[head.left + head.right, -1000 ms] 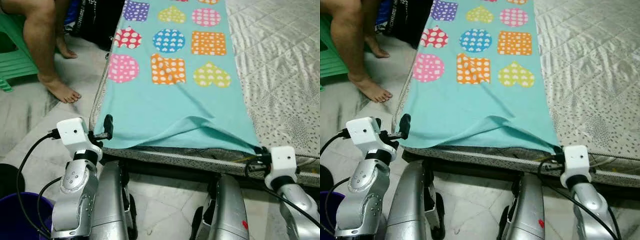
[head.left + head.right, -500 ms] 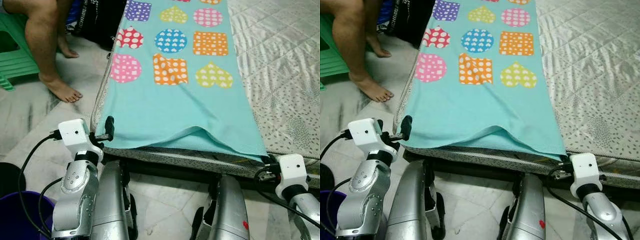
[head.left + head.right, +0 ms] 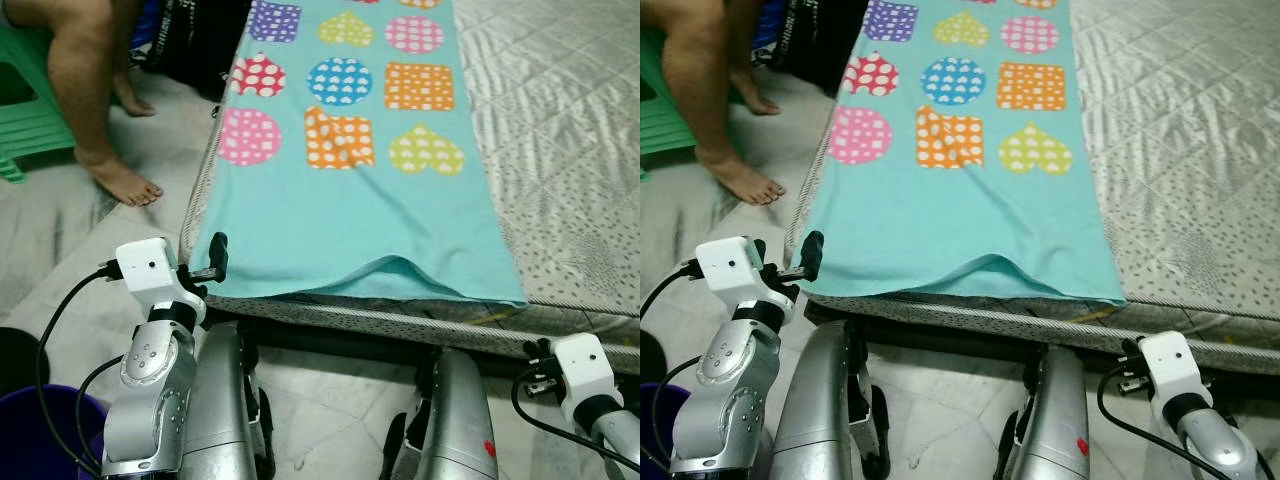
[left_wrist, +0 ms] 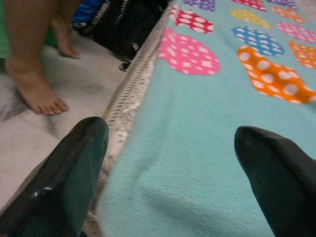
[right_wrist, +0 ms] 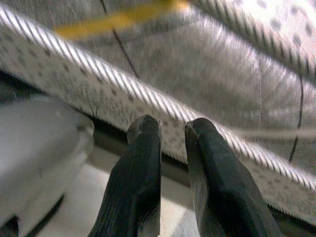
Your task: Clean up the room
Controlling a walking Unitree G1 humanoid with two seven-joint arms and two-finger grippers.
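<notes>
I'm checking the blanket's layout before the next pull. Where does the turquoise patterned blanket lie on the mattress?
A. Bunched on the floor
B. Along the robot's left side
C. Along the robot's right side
B: the blanket runs along the left edge of the mattress, spread out.

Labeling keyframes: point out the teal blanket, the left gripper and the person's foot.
teal blanket (image 3: pixel 350 220): left eye view, plain teal area below the shapes.
left gripper (image 4: pixel 170 148): left wrist view, midway between its open fingertips.
person's foot (image 3: pixel 120 178): left eye view, top of the foot.
</notes>
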